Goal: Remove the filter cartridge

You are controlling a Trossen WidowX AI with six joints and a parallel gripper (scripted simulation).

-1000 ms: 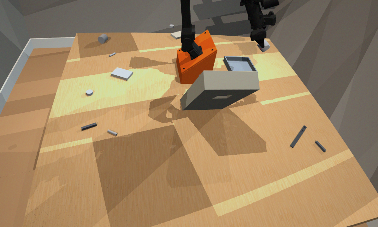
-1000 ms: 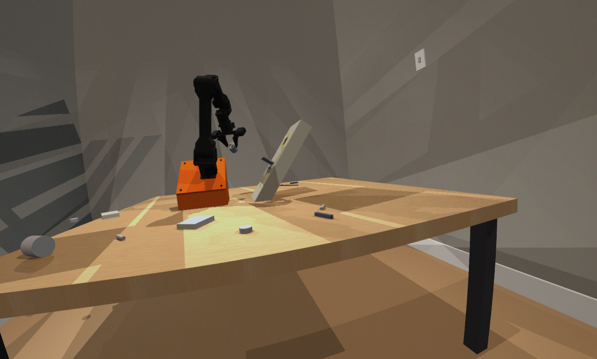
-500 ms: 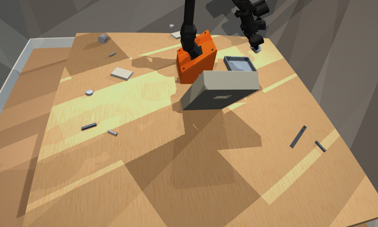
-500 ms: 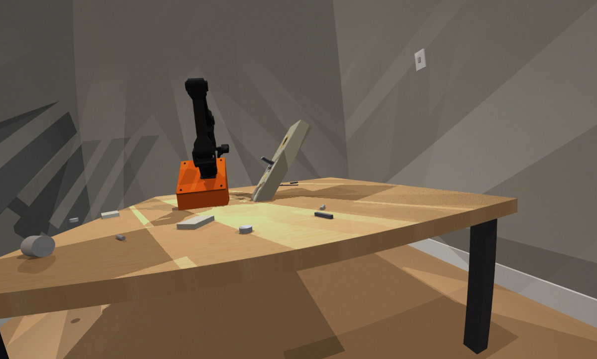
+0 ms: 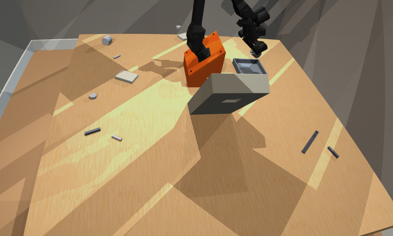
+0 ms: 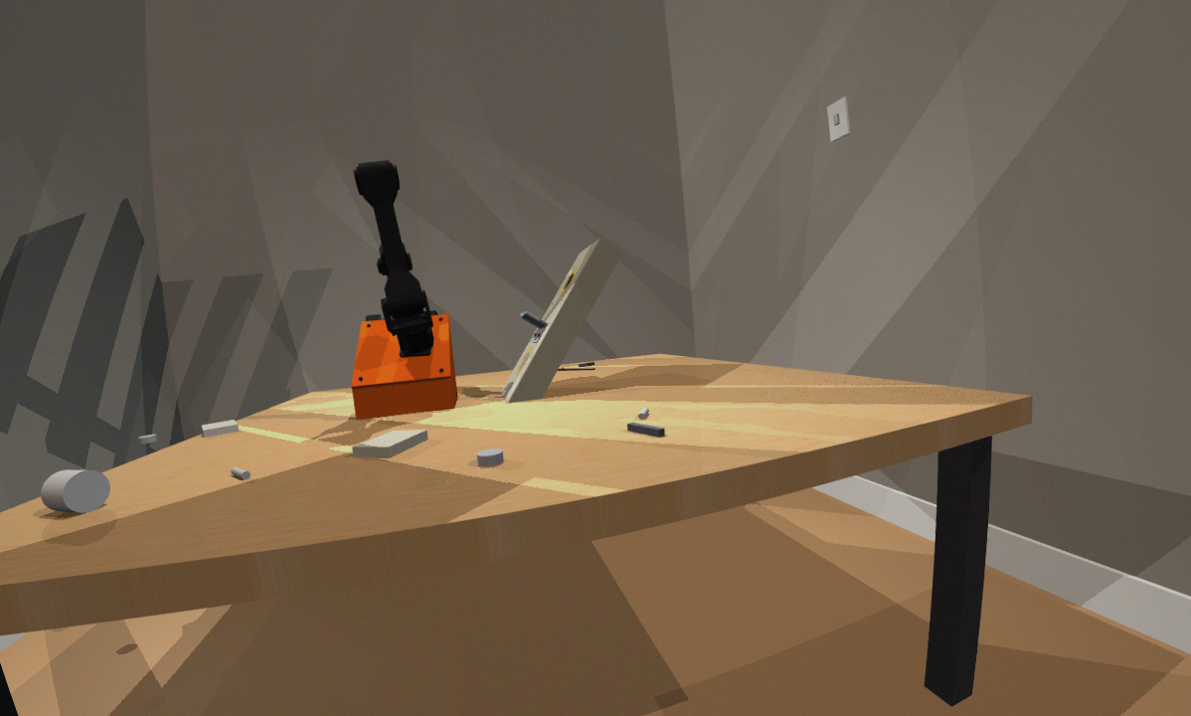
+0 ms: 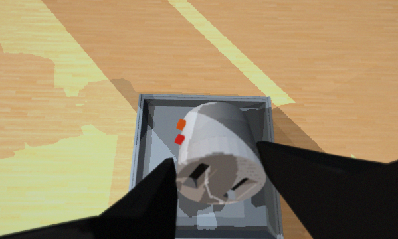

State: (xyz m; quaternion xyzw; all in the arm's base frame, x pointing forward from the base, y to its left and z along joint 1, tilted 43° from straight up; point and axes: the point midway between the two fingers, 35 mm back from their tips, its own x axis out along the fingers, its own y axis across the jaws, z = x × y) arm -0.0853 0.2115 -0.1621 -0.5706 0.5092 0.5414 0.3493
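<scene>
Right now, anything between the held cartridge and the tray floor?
Nothing visible. The gripper is shut on the cartridge, which hangs over the tray; in the wrist view only bare grey floor shows beneath it, no walls or loose parts crossing the drop.

Top view looks steeply down from high across the whole table. Exterior view stands low, far off its corner. Wrist view hangs close above the tray. All 3 share the tabletop.

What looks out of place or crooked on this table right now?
The grey service panel stands tilted, not upright. The filter cartridge is gripped between the black fingers above the tray, leaning at an angle. Small grey bars and discs lie scattered over the table.
</scene>
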